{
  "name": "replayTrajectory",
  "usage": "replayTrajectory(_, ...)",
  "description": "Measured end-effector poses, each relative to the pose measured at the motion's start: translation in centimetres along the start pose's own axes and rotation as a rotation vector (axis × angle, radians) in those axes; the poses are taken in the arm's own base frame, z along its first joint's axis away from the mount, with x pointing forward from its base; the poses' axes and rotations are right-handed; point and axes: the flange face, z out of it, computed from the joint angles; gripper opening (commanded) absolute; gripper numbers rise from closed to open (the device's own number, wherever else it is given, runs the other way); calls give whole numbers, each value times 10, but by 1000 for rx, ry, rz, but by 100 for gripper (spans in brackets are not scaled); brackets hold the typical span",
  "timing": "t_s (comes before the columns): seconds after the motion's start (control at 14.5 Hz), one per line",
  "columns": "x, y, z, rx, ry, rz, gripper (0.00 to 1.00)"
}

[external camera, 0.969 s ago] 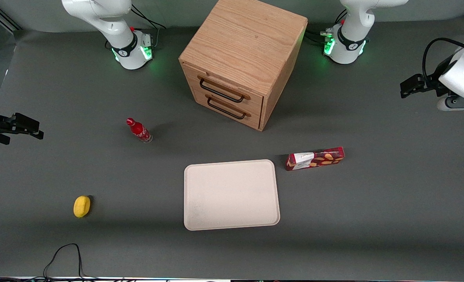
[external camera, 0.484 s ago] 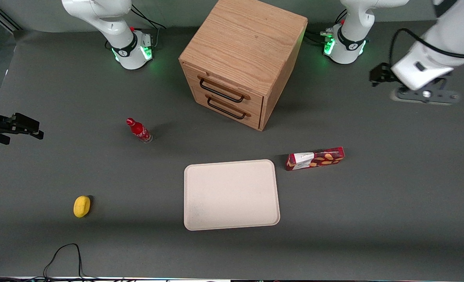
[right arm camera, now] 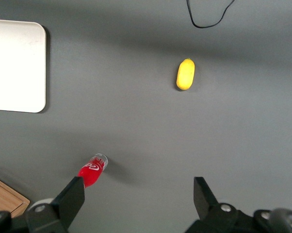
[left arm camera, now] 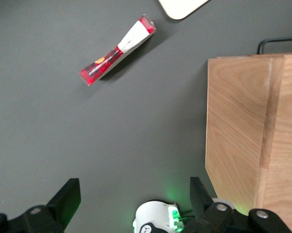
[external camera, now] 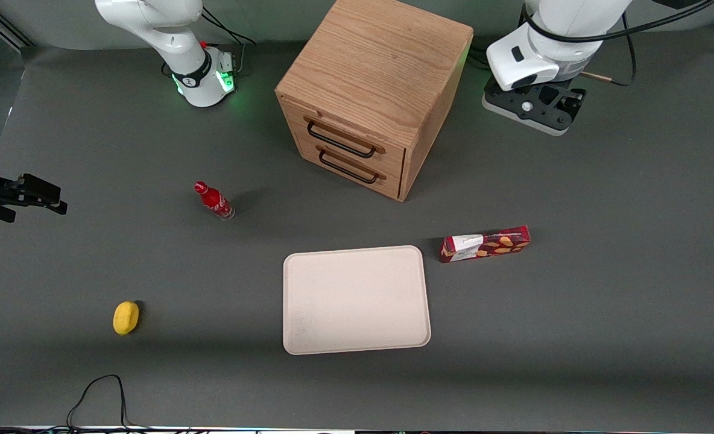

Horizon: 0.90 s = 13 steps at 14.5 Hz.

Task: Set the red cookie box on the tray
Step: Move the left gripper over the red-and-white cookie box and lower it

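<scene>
The grey table [external camera: 604, 289] spreads under everything; the wooden drawer cabinet [external camera: 372, 90] stands just beside the gripper [left arm camera: 131, 204], toward the parked arm's end from it, both drawers closed, their black handles [external camera: 340, 140] facing the front camera; the working arm's white base [left arm camera: 158, 221] sits farther from the front camera than the gripper, a green light glowing on it. The gripper hangs high over the table, its two dark fingers [left arm camera: 68, 196] spread wide apart with nothing between them. The tray [external camera: 355, 299] lies flat, well nearer the front camera than the gripper and toward the parked arm's end from it; it holds nothing. The red cookie box [external camera: 485, 243] lies on the bare table just beside the tray's corner, apart from it, nearer the front camera than the gripper; only open table lies between box and gripper. A small red bottle [external camera: 213, 201] stands and a yellow lemon [external camera: 126, 317] lies well off toward the parked arm's end, past the cabinet and tray; a black cable [external camera: 101, 392] loops at the table's edge nearest the front camera.
</scene>
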Motion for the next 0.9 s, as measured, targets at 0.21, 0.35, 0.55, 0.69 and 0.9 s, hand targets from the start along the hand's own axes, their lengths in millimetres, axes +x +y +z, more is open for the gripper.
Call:
replayTrajectory(0.21, 6, -14, 1, -5, 40, 151, 99)
replayTrajectory(0.35, 18, -25, 21, -3, 68, 259, 99)
replayTrajectory(0.55, 39, -60, 84, 3, 107, 436, 99)
replayTrajectory(0.69, 48, -86, 134, 4, 125, 547, 98)
replayTrajectory(0.9, 63, -94, 195, 18, 164, 622, 94)
